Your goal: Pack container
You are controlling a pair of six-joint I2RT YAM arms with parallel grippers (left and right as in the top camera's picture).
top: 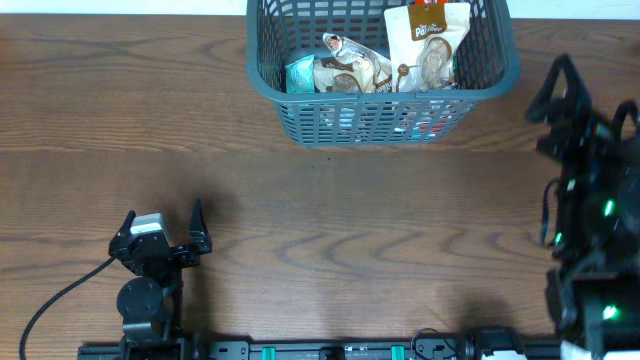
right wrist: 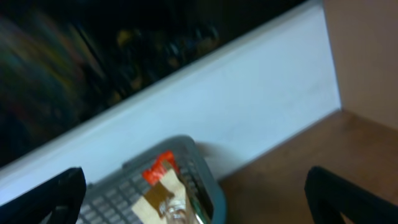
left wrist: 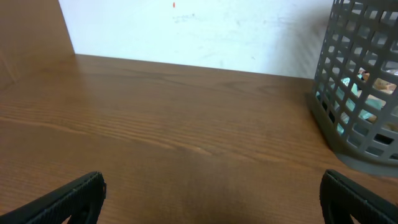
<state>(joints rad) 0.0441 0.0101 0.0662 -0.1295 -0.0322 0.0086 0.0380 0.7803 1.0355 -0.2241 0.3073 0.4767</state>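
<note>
Standing off the container [top: 380, 122] (packets [top: 350, 72] already inside), left gripper [left wrist: 212, 194] and right gripper [right wrist: 194, 190] gape wide, empty; likely only parking remains.

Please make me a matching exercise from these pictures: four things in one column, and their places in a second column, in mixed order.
Things
1. basket
2. white bag
3. left gripper
4. teal packet

Places
a. in the basket's right half
b. above the table, near its front left
c. at the far middle of the table
d. in the basket's left half

Pairs: 1-c, 2-a, 3-b, 4-d
</note>
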